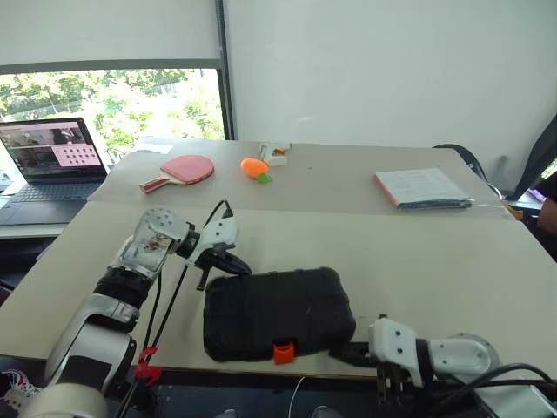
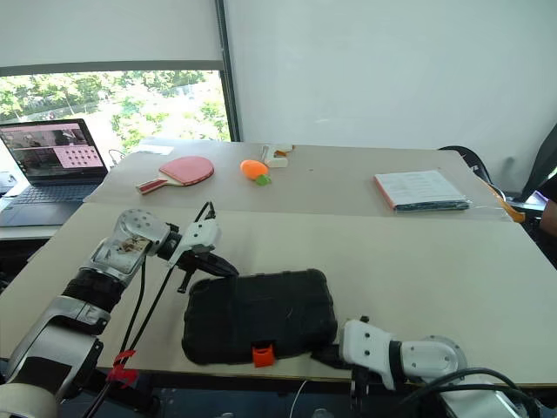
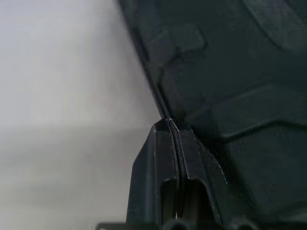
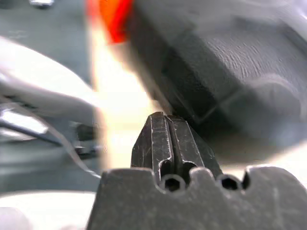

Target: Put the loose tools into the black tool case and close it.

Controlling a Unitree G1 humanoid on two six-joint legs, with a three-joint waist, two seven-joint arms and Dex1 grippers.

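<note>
The case [image 1: 277, 312] is lying shut near the front edge of the table [image 1: 435, 261], its orange latch [image 1: 284, 353] facing the robot; no loose tools are showing on the table, so they are presumably already inside, and the closing seems to be the step in hand. The left gripper [image 1: 233, 264] is pressing at the case's far-left corner with its fingers [image 3: 168, 158] clenched together on nothing; the right gripper [image 1: 348, 353] is sitting just beside the case's front-right corner, likewise clenched and empty. To finish well, the robot is best bearing down on the lid with both closed tips at opposite corners, keeping the pressure even so the case is not sliding off the edge; the latch probably needs a firm push until it is seating flush. A paddle [image 1: 181, 171] and laptop [image 1: 48, 170] are lying well apart from the work.
</note>
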